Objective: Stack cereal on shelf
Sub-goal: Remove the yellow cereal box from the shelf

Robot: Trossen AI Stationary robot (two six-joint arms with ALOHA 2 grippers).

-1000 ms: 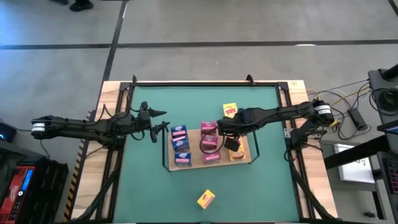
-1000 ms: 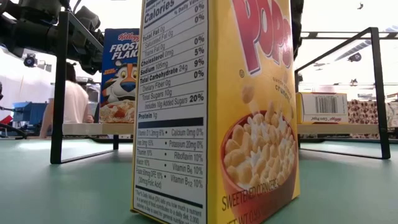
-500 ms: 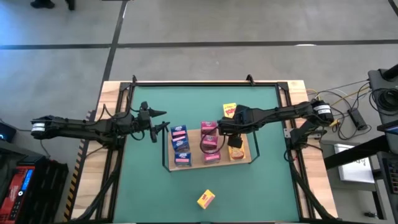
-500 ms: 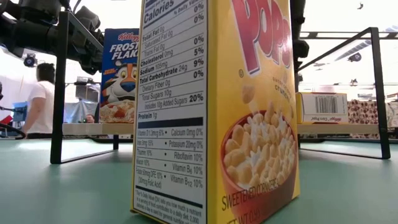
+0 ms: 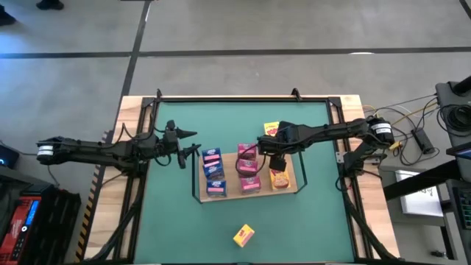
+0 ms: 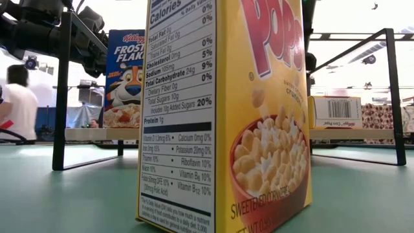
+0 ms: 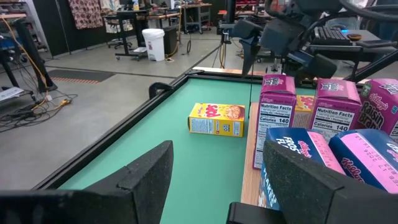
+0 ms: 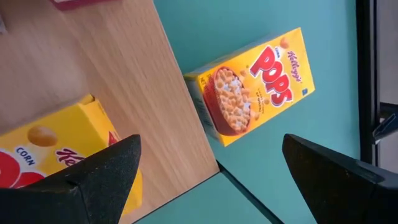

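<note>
The light-wood shelf (image 5: 229, 195) lies mid-table. On it stand blue cereal boxes (image 5: 213, 171) and pink ones (image 5: 248, 166), and a yellow one (image 5: 279, 179) lies flat. A second yellow box (image 5: 271, 129) lies flat on the green top by the shelf's far edge. A third (image 5: 243, 235) stands upright near the near edge and fills the low view (image 6: 223, 116). My right gripper (image 5: 275, 157) hangs open above the shelf's far right part, between the two far yellow boxes (image 8: 62, 155) (image 8: 255, 84). My left gripper (image 5: 188, 144) waits open left of the shelf, level with the blue boxes (image 7: 298, 155).
Black rails (image 6: 61, 97) stand at the shelf's ends, and a black frame borders the table (image 5: 221, 98). Green tabletop lies open left of the shelf and along the near edge. A person moves in the room beyond (image 6: 16, 103).
My right gripper has drawn back from over the yellow box on the shelf toward the table's far edge. That box, covered by the gripper a second ago, now shows more and stays on the board. The left arm has kept still.
</note>
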